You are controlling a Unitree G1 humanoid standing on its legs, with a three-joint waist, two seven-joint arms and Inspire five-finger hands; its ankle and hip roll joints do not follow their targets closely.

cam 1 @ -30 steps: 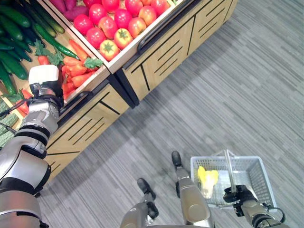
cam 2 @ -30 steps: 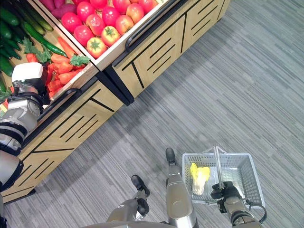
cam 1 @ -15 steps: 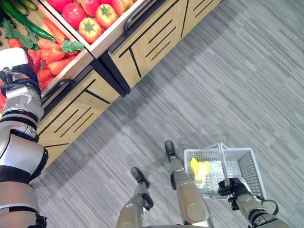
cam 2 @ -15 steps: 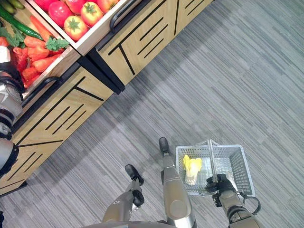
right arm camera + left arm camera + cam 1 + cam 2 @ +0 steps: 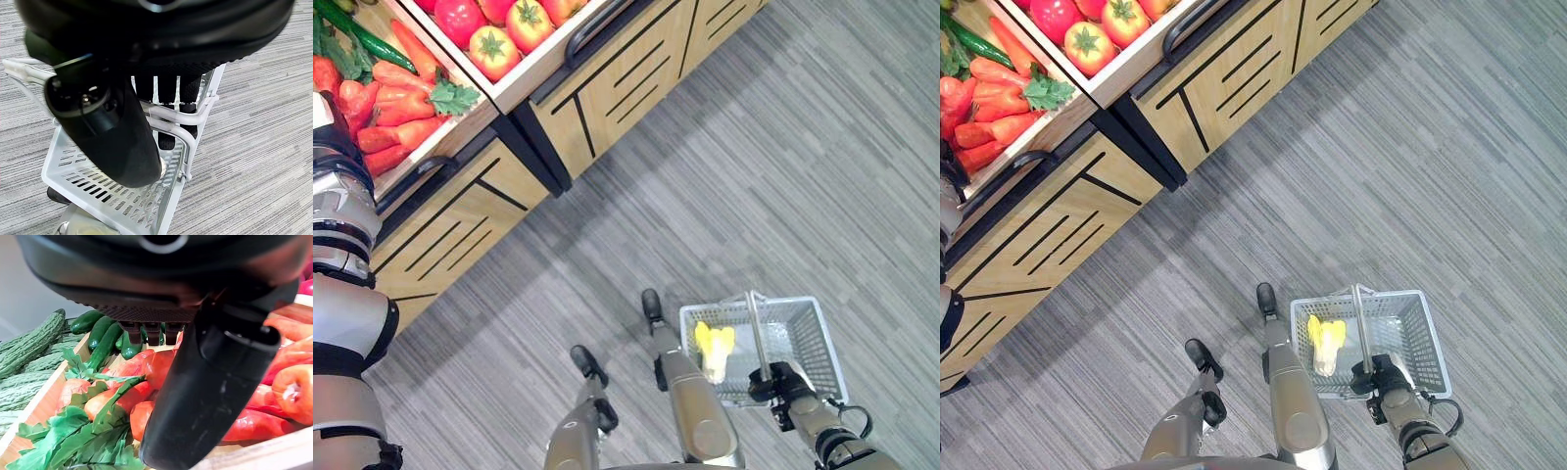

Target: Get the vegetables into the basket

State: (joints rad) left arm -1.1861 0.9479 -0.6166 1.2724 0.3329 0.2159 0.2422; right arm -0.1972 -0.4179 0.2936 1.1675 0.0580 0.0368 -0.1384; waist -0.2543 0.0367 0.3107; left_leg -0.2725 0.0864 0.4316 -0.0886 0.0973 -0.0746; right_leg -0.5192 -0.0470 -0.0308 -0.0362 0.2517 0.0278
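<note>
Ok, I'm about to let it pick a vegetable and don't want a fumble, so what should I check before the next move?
1. Right hand curled round the basket handle: ok.
2. Basket hanging level, with room inside: ok; one yellow vegetable lies in it.
3. Left hand over the carrots in the wooden bin: ok.
4. Left hand free to grasp: ok, its fingers are open, holding nothing.
5. Left hand touching a carrot: cannot tell.
</note>
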